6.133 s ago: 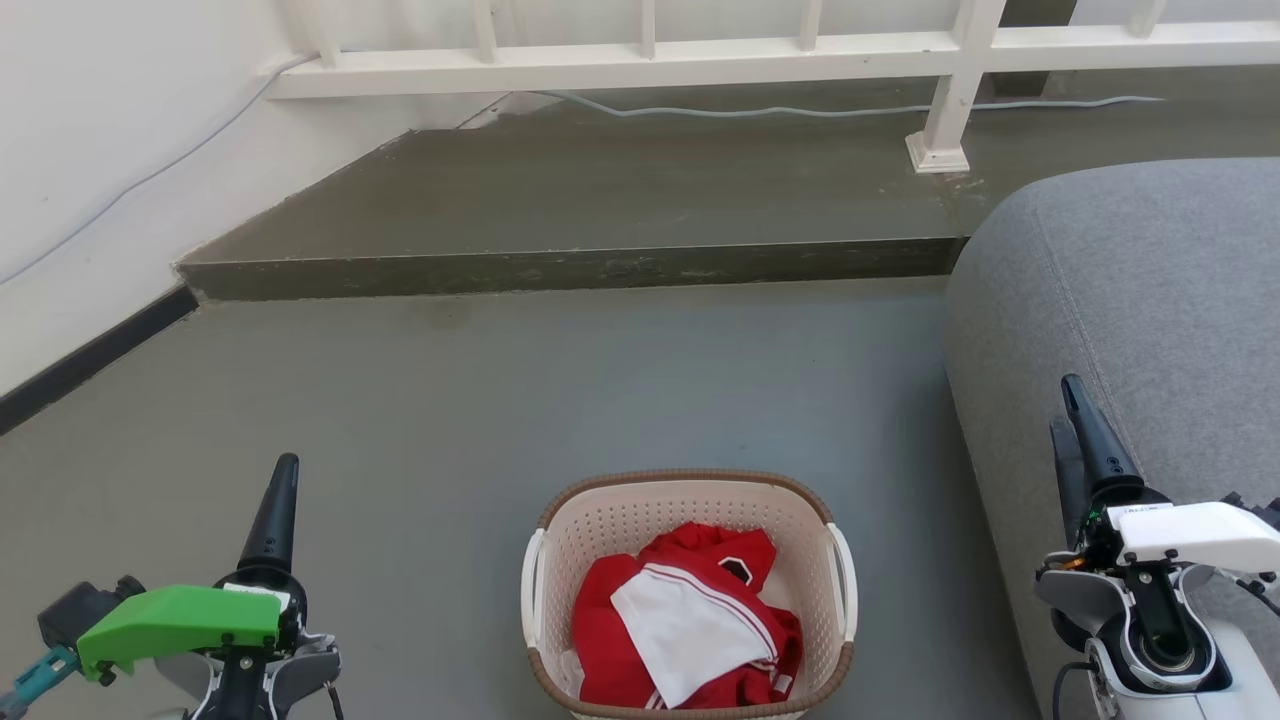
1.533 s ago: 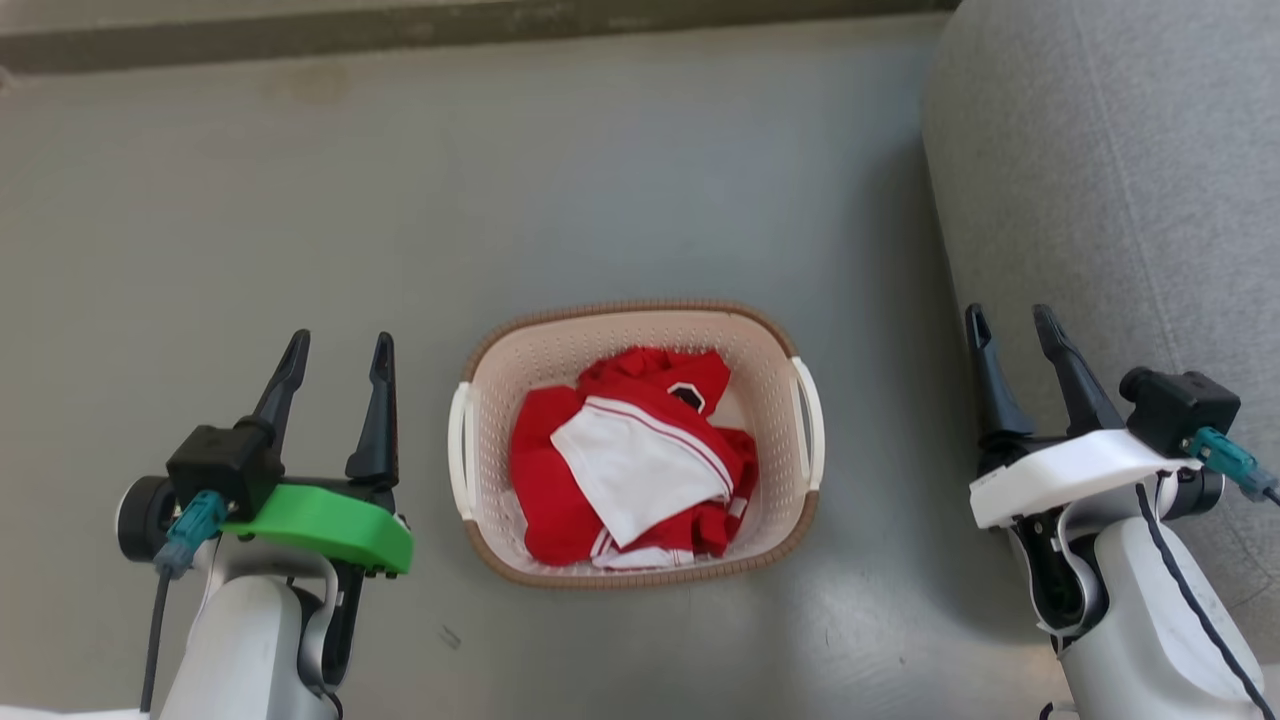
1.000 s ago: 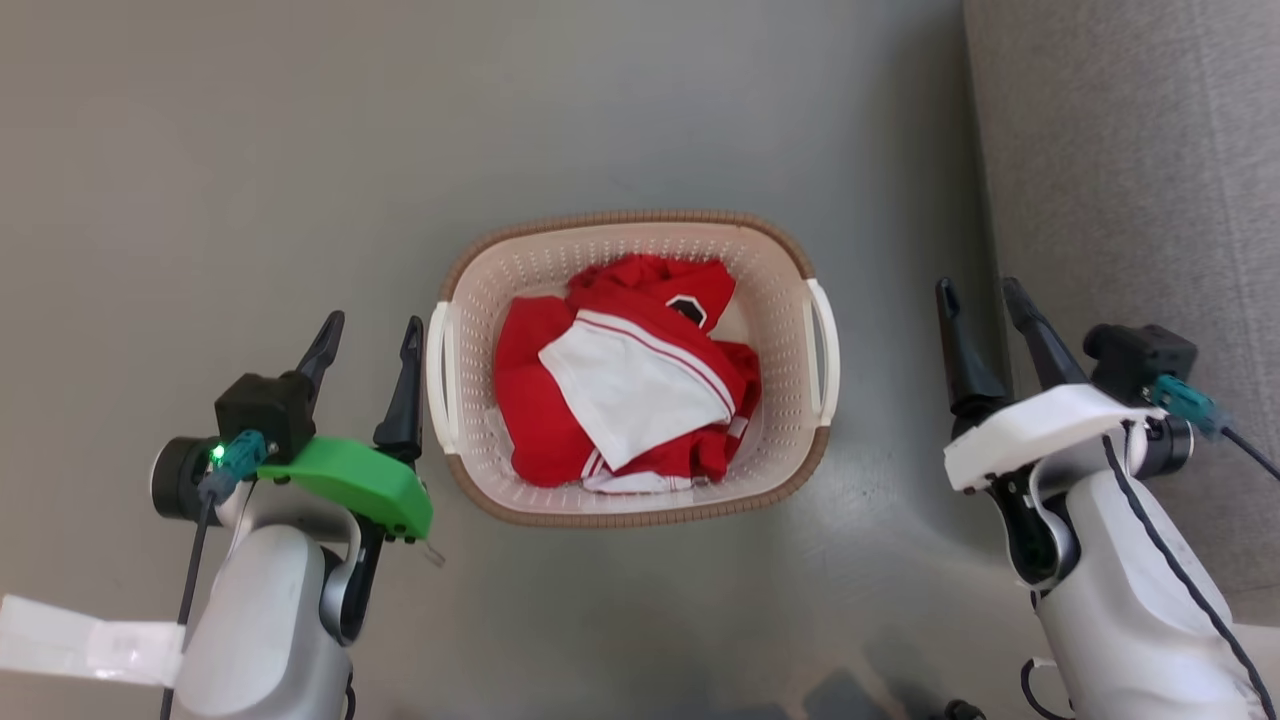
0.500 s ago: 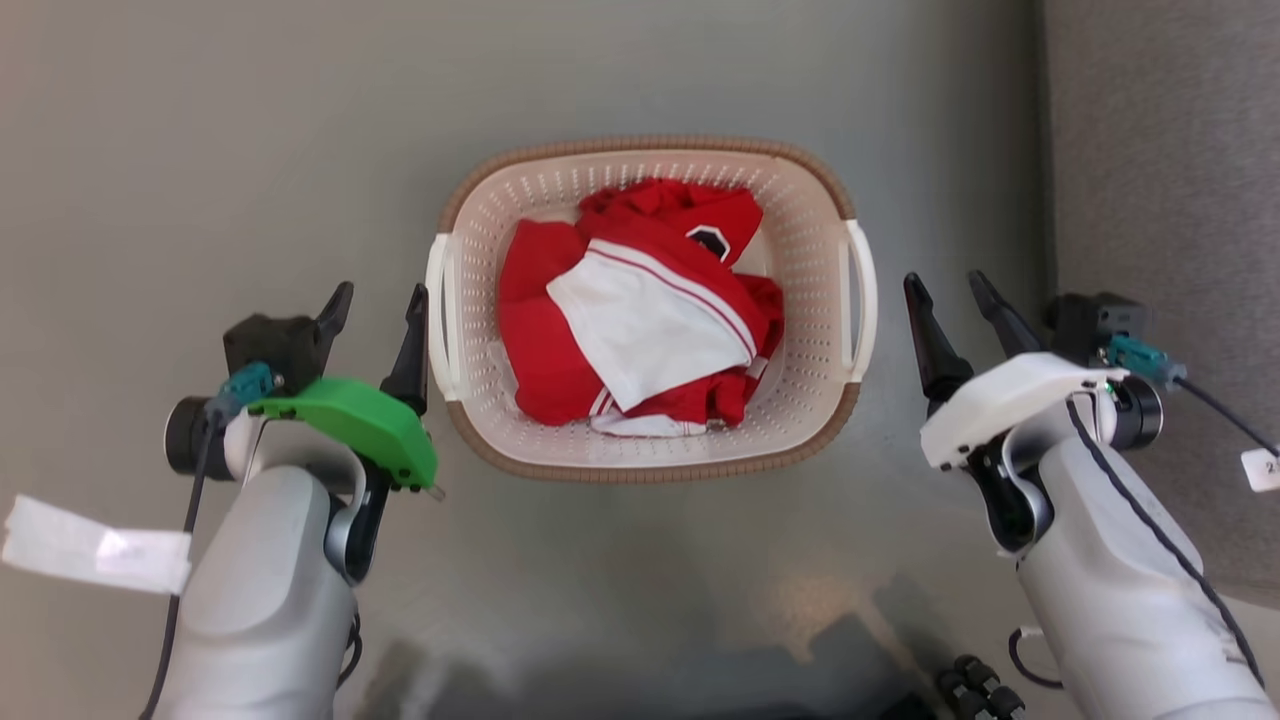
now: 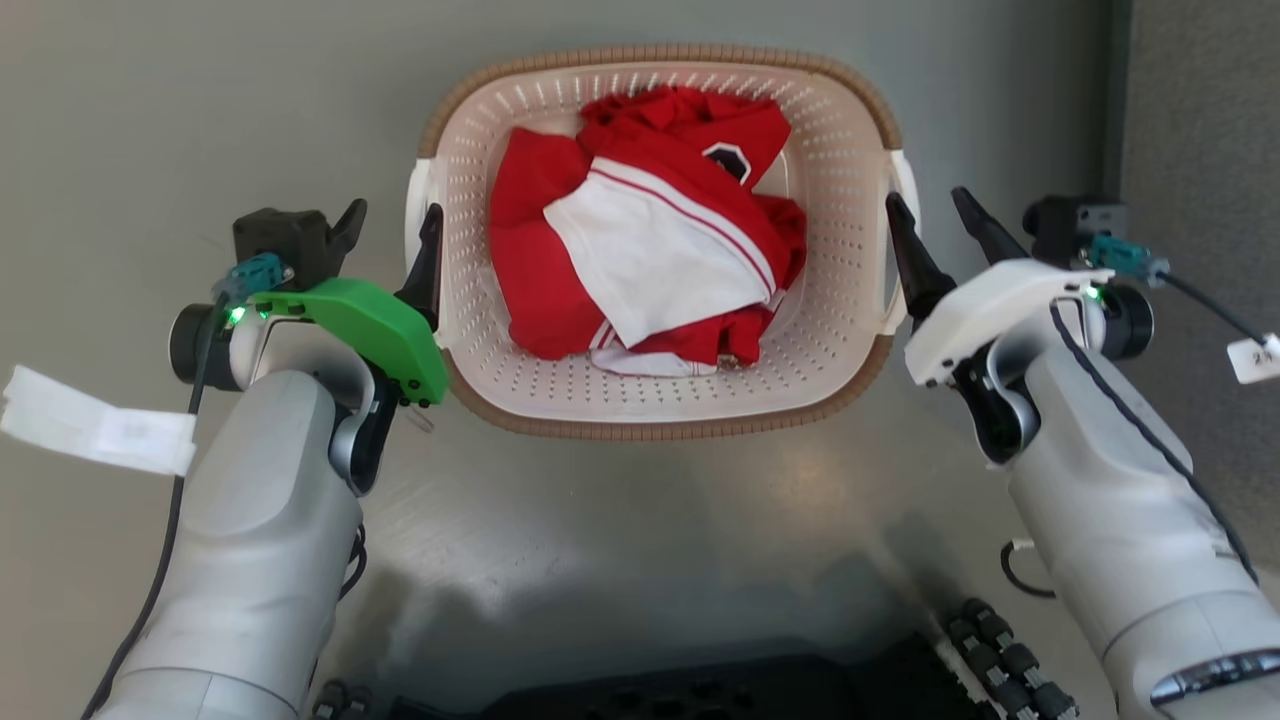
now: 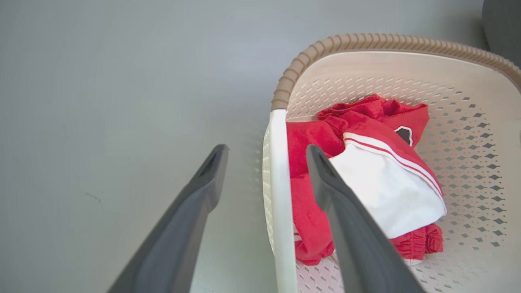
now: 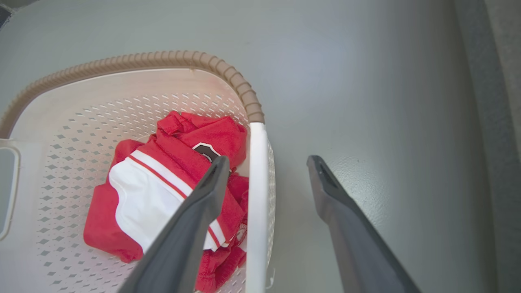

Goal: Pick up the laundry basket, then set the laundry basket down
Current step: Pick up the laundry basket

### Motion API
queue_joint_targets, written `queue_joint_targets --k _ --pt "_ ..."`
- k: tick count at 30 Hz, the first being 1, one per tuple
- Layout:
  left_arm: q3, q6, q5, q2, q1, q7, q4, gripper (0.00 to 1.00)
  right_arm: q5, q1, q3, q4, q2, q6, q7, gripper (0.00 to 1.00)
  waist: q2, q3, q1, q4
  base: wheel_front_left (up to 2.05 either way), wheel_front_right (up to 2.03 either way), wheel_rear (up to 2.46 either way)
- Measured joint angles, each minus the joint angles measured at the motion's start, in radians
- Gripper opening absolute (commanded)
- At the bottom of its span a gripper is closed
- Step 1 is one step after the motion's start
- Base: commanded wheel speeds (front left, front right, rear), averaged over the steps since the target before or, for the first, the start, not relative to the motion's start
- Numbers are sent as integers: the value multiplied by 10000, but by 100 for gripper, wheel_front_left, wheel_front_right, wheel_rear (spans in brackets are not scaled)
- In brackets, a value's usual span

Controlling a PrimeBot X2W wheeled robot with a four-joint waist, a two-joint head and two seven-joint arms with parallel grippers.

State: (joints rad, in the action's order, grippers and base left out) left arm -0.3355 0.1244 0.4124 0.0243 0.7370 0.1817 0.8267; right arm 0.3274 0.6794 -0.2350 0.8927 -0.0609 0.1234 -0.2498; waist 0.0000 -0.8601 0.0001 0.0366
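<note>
A cream perforated plastic laundry basket (image 5: 660, 431) with brown woven-look rim sits on the grey floor (image 5: 150, 100) at upper centre, holding red-and-white clothes (image 5: 650, 270), while the left gripper (image 5: 393, 212) and right gripper (image 5: 925, 196), both spread open, each straddle 1 white handle (image 6: 276, 183), seemingly ready to clamp and lift.

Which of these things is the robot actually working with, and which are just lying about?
Part of the job: laundry basket; left gripper and right gripper, jaws open, a white handle between each pair.
Just there: red and white clothes inside the basket; grey sofa; floor.
</note>
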Motion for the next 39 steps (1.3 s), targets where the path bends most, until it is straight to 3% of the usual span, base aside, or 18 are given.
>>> queue_joint_targets --k 16,19,21,22,23,24,25,26,39 --pt "-974 2 926 -12 885 -326 972 100 943 1020 -1152 1016 -17 0 128 100 0 -1031 0 -108 0 0 0" --pt "-1172 2 1160 -10 940 -313 1039 100 1058 1183 -1256 1120 -15 2 127 74 0 -1052 0 -130 0 0 0" --pt "-1254 2 1237 -12 1027 -290 1060 98 1145 1287 -1273 1198 -17 2 125 73 0 -1055 0 -142 0 0 0" --pt "-1294 2 1279 -13 1067 -240 1064 84 1166 1323 -1279 1237 -19 2 121 55 0 -1054 0 -148 0 0 0" --pt "-1294 2 1279 -13 1067 -240 1064 48 1166 1323 -1279 1237 -19 2 121 40 0 -1054 0 -148 0 0 0" --pt "-1348 2 1310 -13 1097 -224 1074 21 1204 1342 -1294 1266 -19 2 115 28 0 -1053 0 -154 0 0 0" --pt "-1429 2 1331 -12 1117 -224 1093 0 1246 1351 -1313 1304 -19 2 113 9 0 -1051 0 -158 0 0 0" --pt "-1498 2 1381 -12 1139 -224 1133 0 1285 1360 -1329 1358 -17 0 113 0 0 -1048 0 -163 0 0 0" --pt "-2153 61 2119 -90 1249 -125 1572 0 1687 1513 -1732 1833 10 -2 81 0 0 -732 0 -194 0 0 0"
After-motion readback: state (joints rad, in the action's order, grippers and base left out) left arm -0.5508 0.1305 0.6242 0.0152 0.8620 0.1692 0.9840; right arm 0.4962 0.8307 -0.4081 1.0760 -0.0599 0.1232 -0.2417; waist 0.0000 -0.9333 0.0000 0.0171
